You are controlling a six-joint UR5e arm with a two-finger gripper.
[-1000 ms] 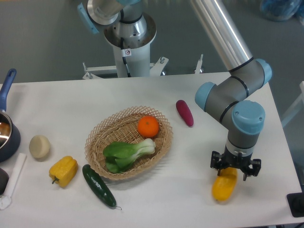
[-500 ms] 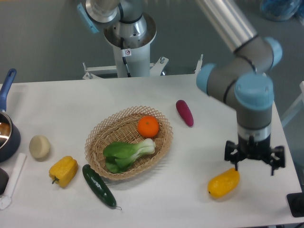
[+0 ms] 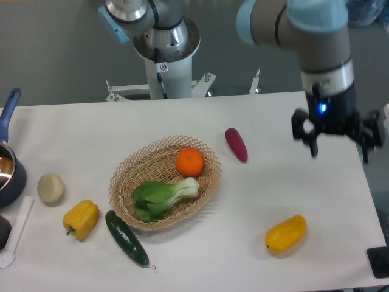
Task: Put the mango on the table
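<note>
The mango (image 3: 286,233), a smooth yellow-orange oval, lies on the white table (image 3: 267,188) near its front right, with nothing touching it. My gripper (image 3: 338,146) hangs well above and behind the fruit, over the table's right side. Its dark fingers (image 3: 311,141) are spread apart and hold nothing.
A wicker basket (image 3: 165,182) at the centre holds an orange (image 3: 190,162) and bok choy (image 3: 163,196). A purple eggplant (image 3: 236,144) lies to the right of it. A cucumber (image 3: 126,238), yellow bell pepper (image 3: 81,219), pale round item (image 3: 50,187) and a pot (image 3: 8,164) sit to the left.
The gripper let go of the mango, which now rests on the table, and the arm rose up and back toward the right.
</note>
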